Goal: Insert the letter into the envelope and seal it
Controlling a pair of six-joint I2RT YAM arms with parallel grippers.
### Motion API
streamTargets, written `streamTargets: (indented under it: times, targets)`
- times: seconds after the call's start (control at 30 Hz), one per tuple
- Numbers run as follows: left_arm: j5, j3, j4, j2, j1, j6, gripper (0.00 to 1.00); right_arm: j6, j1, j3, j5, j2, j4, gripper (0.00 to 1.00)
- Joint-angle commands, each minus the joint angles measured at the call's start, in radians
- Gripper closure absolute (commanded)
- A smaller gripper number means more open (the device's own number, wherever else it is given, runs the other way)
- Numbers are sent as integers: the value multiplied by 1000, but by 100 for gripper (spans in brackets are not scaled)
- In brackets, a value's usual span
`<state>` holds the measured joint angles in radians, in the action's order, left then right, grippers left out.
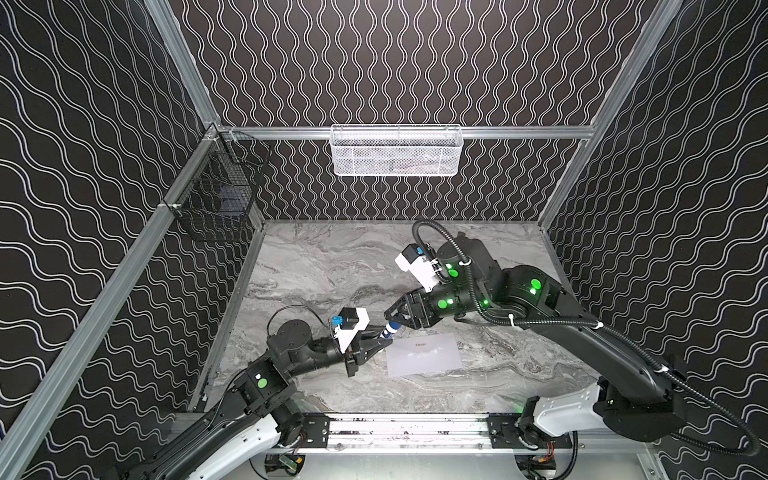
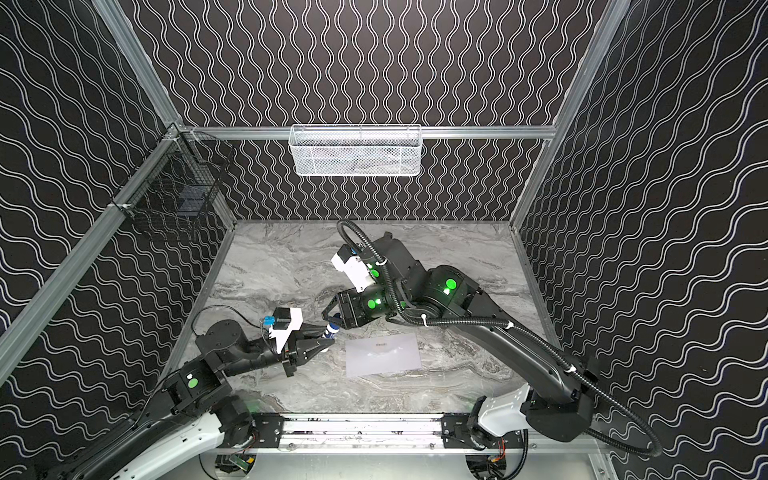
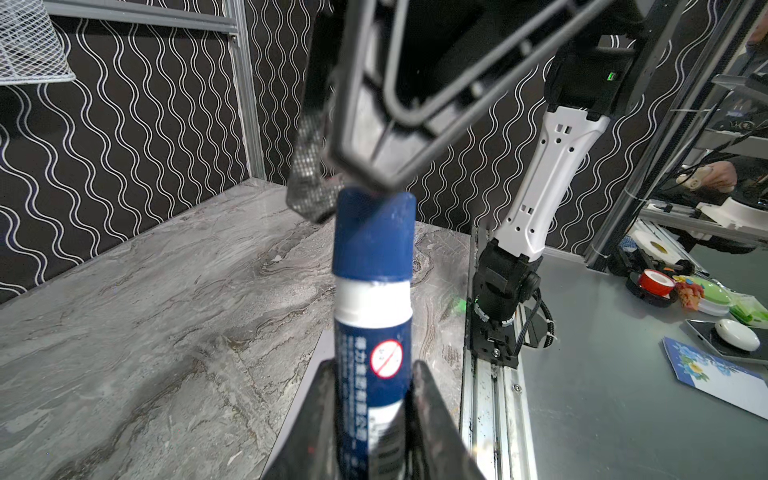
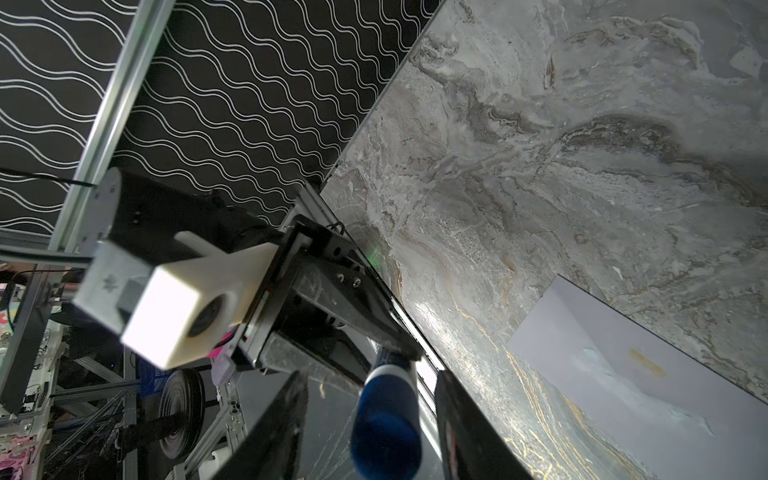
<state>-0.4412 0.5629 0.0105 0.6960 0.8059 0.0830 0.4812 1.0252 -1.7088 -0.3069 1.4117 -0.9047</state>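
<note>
The envelope (image 1: 424,353) (image 2: 382,355) (image 4: 648,374) lies flat on the marble table, pale and plain, with a small dark mark near its far edge. The letter is out of view. Just left of the envelope, my left gripper (image 1: 384,336) (image 2: 326,343) (image 3: 372,374) is shut on the body of a blue and white glue stick (image 1: 391,329) (image 2: 332,329) (image 3: 372,291) and holds it above the table. My right gripper (image 1: 395,318) (image 2: 330,318) (image 4: 372,376) straddles the stick's blue cap (image 4: 388,415). Its jaws are open, with a gap on each side of the cap.
A white mesh basket (image 1: 395,151) hangs on the back wall and a black wire basket (image 1: 216,195) on the left wall. The arms' metal base rail (image 1: 407,428) runs along the table's front edge. Patterned walls close in three sides.
</note>
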Motion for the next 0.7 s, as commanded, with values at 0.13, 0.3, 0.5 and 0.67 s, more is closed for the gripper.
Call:
streamTargets:
  times: [0.13, 0.3, 0.5, 0.67]
  targets:
    - [11, -1, -12, -17, 0, 8, 100, 0, 17, -26, 39, 7, -56, 48]
    - [7, -6, -17, -13, 1, 13, 100, 9, 29, -42, 42, 6, -58, 56]
    - [6, 3, -9, -5, 0, 9, 100, 17, 36, -65, 41, 19, -83, 66]
    - [4, 5, -15, -12, 0, 12, 100, 16, 44, -57, 42, 30, -91, 71]
